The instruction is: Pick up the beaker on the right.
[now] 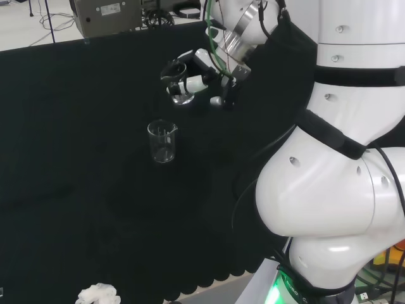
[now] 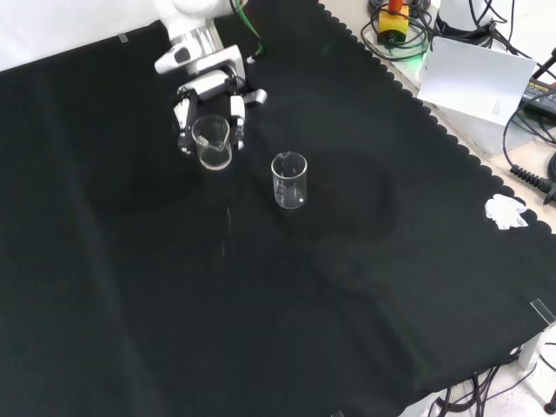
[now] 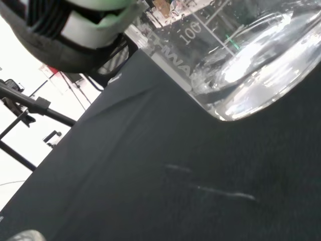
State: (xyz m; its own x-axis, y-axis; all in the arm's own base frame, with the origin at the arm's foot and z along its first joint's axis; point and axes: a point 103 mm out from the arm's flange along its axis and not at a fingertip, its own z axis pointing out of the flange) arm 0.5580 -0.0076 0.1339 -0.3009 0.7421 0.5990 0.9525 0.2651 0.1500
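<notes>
Two clear glass beakers are in view, one on the black cloth and one held above it. The hand [image 1: 205, 75] is shut on one beaker [image 1: 178, 82], its black and white fingers curled round the wall from both sides; in the front view this hand [image 2: 211, 85] and beaker [image 2: 213, 142] are at the upper left. The wrist view has the held beaker's [image 3: 241, 60] thick base over the cloth, beside a blurred part of the hand [image 3: 88, 25]. The base is clear of the cloth. The second beaker [image 1: 162, 141] stands upright and free, nearer the arm's base; it is right of the held one in the front view [image 2: 289, 179].
A crumpled white tissue [image 1: 98, 294] lies near the cloth's scalloped edge [image 2: 506, 211]. The arm's big white links [image 1: 342, 158] fill the head view's right side. A white card [image 2: 473, 82] and cables lie off the cloth. Grey equipment [image 1: 107, 16] stands behind the bench.
</notes>
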